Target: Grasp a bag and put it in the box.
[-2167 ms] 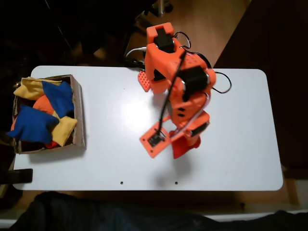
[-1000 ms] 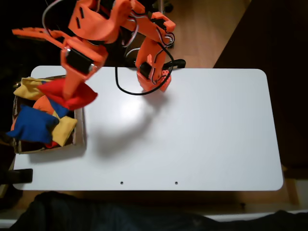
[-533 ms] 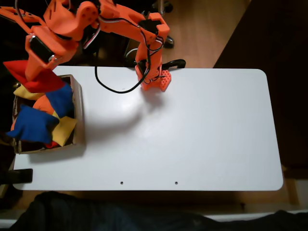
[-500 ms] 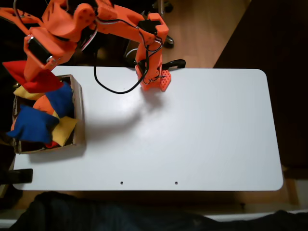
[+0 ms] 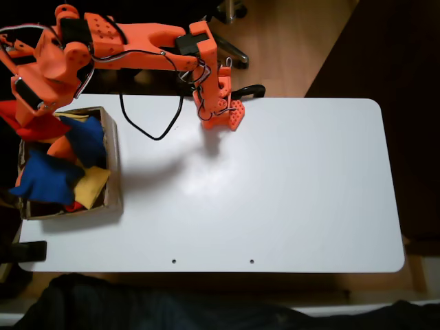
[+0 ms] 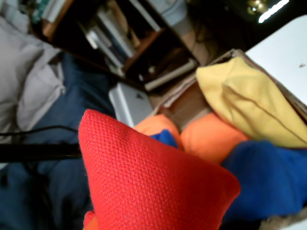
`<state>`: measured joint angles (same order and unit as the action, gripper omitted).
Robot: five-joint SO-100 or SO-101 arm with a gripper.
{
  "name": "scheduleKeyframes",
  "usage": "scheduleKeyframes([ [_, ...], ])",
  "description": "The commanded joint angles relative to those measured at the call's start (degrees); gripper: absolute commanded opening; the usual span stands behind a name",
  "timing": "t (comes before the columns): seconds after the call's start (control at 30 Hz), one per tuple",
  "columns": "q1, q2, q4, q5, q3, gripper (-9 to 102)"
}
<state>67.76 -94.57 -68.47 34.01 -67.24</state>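
Observation:
The red bag (image 5: pixel 31 127) hangs from my orange gripper (image 5: pixel 29 108), which is shut on it. In the fixed view it sits over the upper left corner of the brown cardboard box (image 5: pixel 112 161), partly past the box's left edge. The arm reaches far left from its base (image 5: pixel 220 113) at the table's back edge. In the wrist view the bag (image 6: pixel 153 182) is close up in the lower middle. Behind it is the box's cardboard rim (image 6: pixel 184 93). My fingers are hidden in that view.
The box holds blue (image 5: pixel 45 177), yellow (image 5: pixel 89 187) and orange (image 5: pixel 63 146) bean bags; the wrist view shows yellow (image 6: pixel 249 100), orange (image 6: pixel 211 139) and blue (image 6: pixel 268 177) ones. The white table (image 5: pixel 275 185) spreads right of the box. A black cable (image 5: pixel 148 130) loops from the arm.
The arm has swung from the table's middle to the far left, carrying the red bag across the box to its upper left corner. In the last half second it moved further left.

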Motion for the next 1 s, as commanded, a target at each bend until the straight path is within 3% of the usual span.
scheduleKeyframes([
  [0.0, 0.8, 1.0, 2.4, 0.6, 3.8, 0],
  [0.6, 4.8, 16.2, 9.0, 7.2, 4.7, 2],
  [0.97, 6.0, 18.8, 9.3, 11.0, 4.3, 41],
])
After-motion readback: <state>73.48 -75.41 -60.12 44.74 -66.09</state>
